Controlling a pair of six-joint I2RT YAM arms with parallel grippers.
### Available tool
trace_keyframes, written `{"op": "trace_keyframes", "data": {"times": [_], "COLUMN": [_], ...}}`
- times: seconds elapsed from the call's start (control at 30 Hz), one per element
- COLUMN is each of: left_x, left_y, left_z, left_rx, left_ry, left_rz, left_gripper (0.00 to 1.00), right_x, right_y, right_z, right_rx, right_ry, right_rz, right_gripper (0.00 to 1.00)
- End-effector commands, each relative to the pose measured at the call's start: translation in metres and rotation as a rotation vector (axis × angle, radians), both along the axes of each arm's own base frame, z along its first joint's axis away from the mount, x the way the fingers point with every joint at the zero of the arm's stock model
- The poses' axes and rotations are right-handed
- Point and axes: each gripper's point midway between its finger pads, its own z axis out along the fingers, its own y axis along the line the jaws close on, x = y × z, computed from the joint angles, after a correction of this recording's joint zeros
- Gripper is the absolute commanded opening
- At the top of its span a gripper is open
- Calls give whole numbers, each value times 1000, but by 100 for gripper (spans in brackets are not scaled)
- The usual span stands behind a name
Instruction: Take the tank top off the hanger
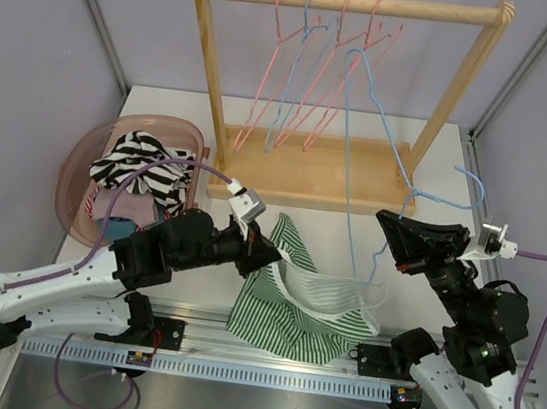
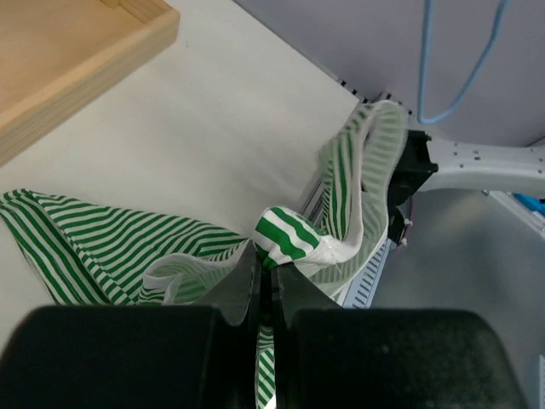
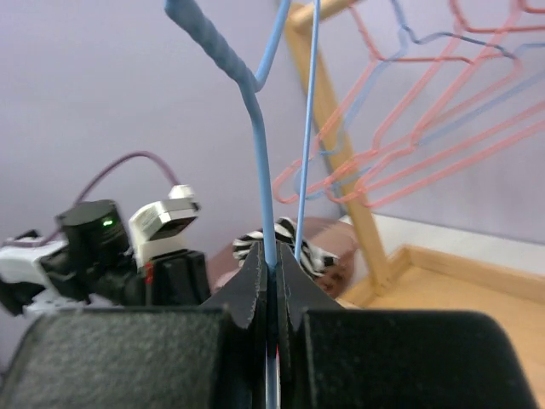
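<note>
The green-and-white striped tank top [image 1: 289, 313] lies bunched at the table's front edge. One white-edged strap loop still reaches around the lower end of the blue wire hanger [image 1: 356, 175]. My left gripper [image 1: 265, 254] is shut on a fold of the tank top near its neckline, seen in the left wrist view [image 2: 268, 260] with striped cloth [image 2: 102, 247] between the jaws. My right gripper [image 1: 386, 221] is shut on the blue hanger's wire and holds it tilted above the table. The right wrist view [image 3: 272, 260] shows the wire [image 3: 260, 153] pinched between the jaws.
A wooden rack [image 1: 350, 3] with several pink and blue hangers stands at the back on its wooden base [image 1: 308, 174]. A pink basket [image 1: 77, 164] holding black-and-white striped clothing [image 1: 142, 167] sits at the left. A metal rail runs along the table's near edge.
</note>
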Motion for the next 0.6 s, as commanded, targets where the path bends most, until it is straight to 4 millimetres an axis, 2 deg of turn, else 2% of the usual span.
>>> {"op": "trace_keyframes", "data": {"times": [0.0,0.03,0.07,0.1,0.13,0.17,0.2,0.33,0.37,0.4,0.43,0.47,0.5,0.53,0.57], "left_x": [19,30,33,37,42,44,45,50,49,48,48,49,47,47,47], "left_y": [-3,4,7,11,20,23,27,48,49,55,59,60,67,71,73], "left_z": [5,-11,-16,-21,-26,-32,-36,-45,-43,-44,-42,-37,-37,-34,-29], "left_rx": [31,104,132,161,198,224,244,304,305,321,324,320,331,329,320], "left_ry": [-64,-44,-36,-28,-19,-13,-8,23,24,32,33,32,38,37,34], "left_rz": [121,197,229,260,309,327,348,438,442,451,466,471,482,495,498], "left_gripper": [0,0,0,0,0,0,3,15,21,35,42,47,59,65,69], "right_x": [3,7,5,19,22,28,34,46,54,57,58,71,74,75,85], "right_y": [-42,-45,-58,-62,-67,-79,-85,-99,-99,-100,-101,-96,-97,-97,-93], "right_z": [48,45,60,28,22,26,0,-20,-19,-25,-14,-19,-19,-5,-6], "right_rx": [151,100,92,-39,-88,-115,-211,-311,-333,-376,-378,-431,-454,-444,-471], "right_ry": [-93,-59,-42,73,105,143,241,374,400,433,430,459,478,464,482], "right_rz": [-208,-244,-304,-375,-412,-484,-528,-627,-648,-660,-666,-679,-689,-694,-698], "right_gripper": [0,0,0,0,0,0,0,0,0,0,0,0,0,0,0]}}
